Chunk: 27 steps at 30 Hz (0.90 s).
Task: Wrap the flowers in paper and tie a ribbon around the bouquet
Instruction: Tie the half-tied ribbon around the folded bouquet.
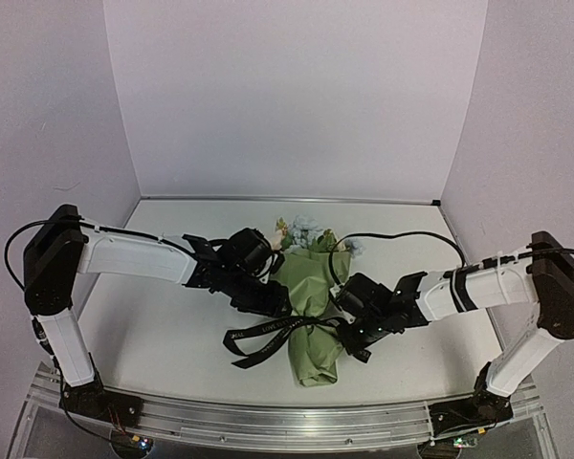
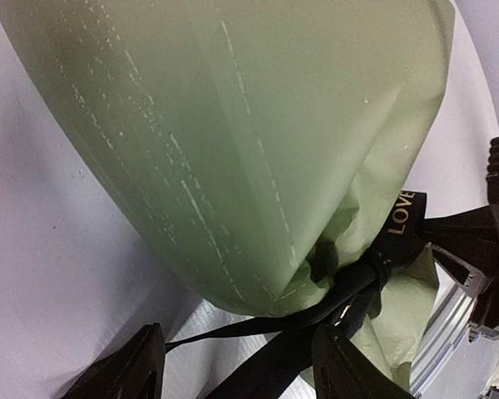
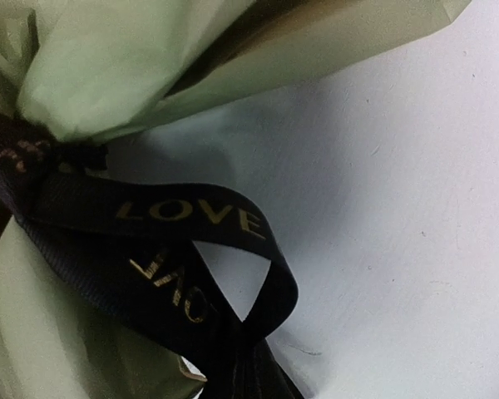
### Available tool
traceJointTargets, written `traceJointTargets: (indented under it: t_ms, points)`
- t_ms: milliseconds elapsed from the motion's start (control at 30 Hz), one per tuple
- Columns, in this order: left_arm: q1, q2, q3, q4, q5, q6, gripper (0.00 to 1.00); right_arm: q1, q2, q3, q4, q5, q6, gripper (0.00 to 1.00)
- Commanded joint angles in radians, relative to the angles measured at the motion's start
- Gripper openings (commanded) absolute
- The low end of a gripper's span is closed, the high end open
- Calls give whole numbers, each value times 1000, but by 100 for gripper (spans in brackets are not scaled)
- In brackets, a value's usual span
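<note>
At the middle of the bench [image 1: 172,316], the bouquet [image 1: 311,287] is laid flat, with the flowers [image 1: 301,232] at the far end and the narrow end toward the arm bases. The paper [image 2: 233,125] is already rolled into a cone. The ribbon [image 3: 183,212] is cinched around its waist, with loose tails trailing to the left.

The left jaws are spread, with ribbon strands running between them unclamped. The right jaws are pressed together. The ribbon loop converges at the lower edge of the right wrist view, so it is judged to be pinched there, though the fingertips themselves are not seen.

The bouquet is expected to be light and easily crushed. The paper is creased and springy, and is likely to unroll if the waist is let go. The ribbon is limp and satin-smooth, so slippage through a loose grip is to be expected. It should be taken by a tail close to the knot, never by the blooms.

The word "LOVE" is printed in pale gold capitals along the ribbon and is repeated, upside down, on the strand beneath.
</note>
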Motion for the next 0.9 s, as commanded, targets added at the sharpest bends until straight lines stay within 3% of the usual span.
traceJointTargets:
  t_ms: [0, 367, 500, 667, 867]
  points:
    - [-6, 19, 44, -8, -52, 4, 59, 4, 4, 53, 21, 8, 5, 0]
    - [-6, 45, 82, 63, -52, -23, 56, 3, -25, 73, -52, 0, -53, 0]
    - [-6, 66, 86, 53, -67, -34, 50, 4, -39, 74, -68, -2, -69, 0]
    - [-6, 84, 90, 32, -96, -36, 27, 3, -67, 79, -97, 21, -107, 0]
    - [-3, 71, 92, 5, -133, -21, 11, 1, -97, 86, -136, 40, -181, 0]
